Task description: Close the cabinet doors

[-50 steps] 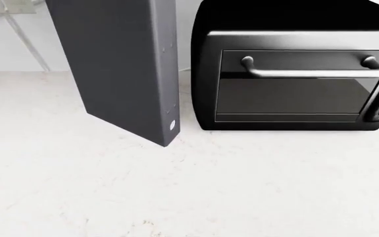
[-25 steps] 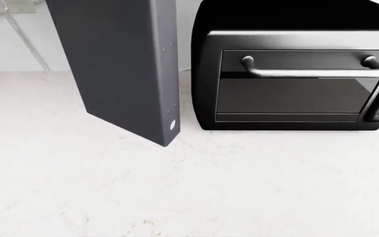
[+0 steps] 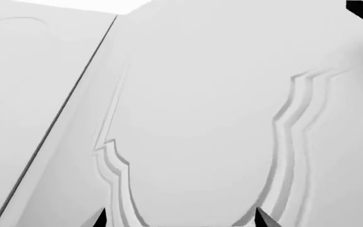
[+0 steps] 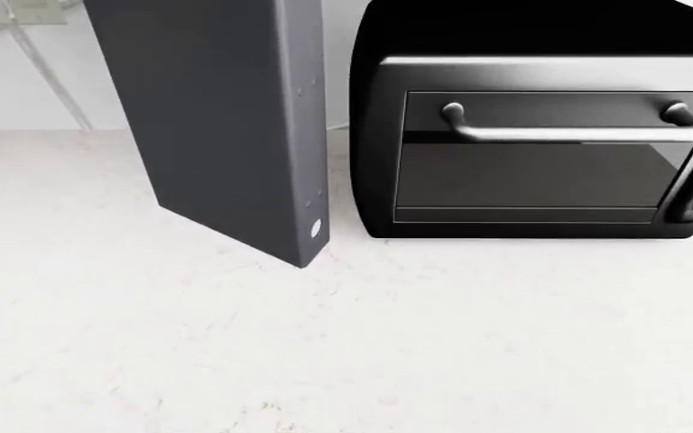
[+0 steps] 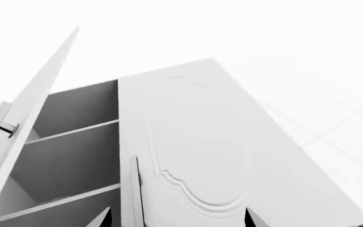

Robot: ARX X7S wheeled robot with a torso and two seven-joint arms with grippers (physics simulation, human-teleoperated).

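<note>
cabinet door [image 4: 220, 117]: top cut off | toaster oven [image 4: 540, 135]: right side cut off

Flat, bright, shadowless simulator light; both wrist views wash out near white, the head view stays sharp.

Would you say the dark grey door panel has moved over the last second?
No. The dark grey door panel keeps the same gap to the toaster oven, its lower corner unmoved.

Dark grey cabinet door [image 4: 220, 117] hangs open, edge-on.
</note>
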